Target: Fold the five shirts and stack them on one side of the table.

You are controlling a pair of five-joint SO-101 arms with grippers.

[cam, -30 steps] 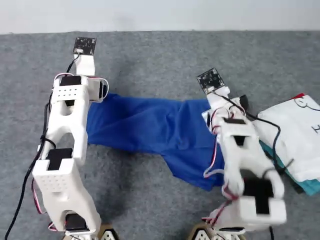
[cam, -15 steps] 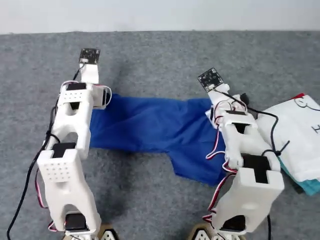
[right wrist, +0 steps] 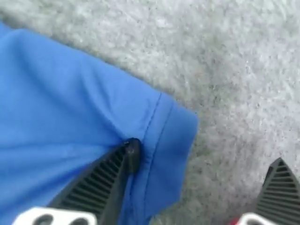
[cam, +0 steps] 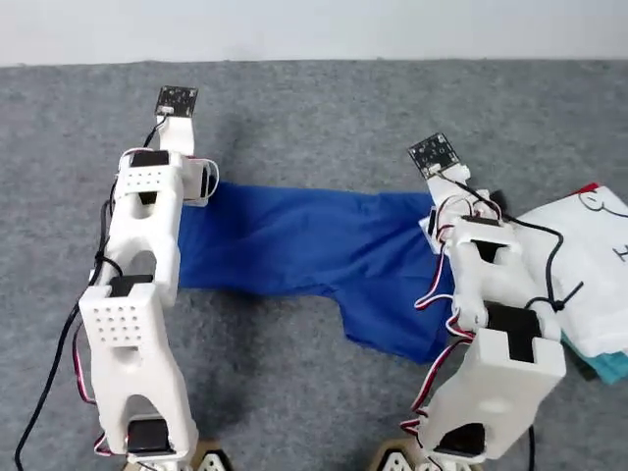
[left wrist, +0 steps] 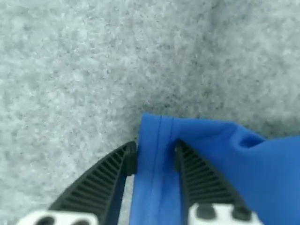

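The spread shirt point(cam: 294, 250) lies across the middle of the table point(cam: 314, 108). At its left end, the left gripper point(left wrist: 154, 154) is part open around the hem. At its right end, the right gripper point(right wrist: 206, 157) has one finger on the fabric and the other over the table beyond the shirt's edge. The stack of folded shirts point(cam: 589, 265) lies just right of the spread shirt.

Blue shirt point(cam: 294, 245): soft matt knit cloth w/ stitched hem. Table cover point(cam: 324, 108): grey felt-like fabric, fuzzy, rough. Left arm point(cam: 147, 221) & right arm point(cam: 486, 280): white matt plastic shells. Fingers point(left wrist: 105, 183) of left gripper point(left wrist: 154, 152): blk ribbed plastic, matt. White shirt point(cam: 589, 275): smooth matt cloth w/ print.
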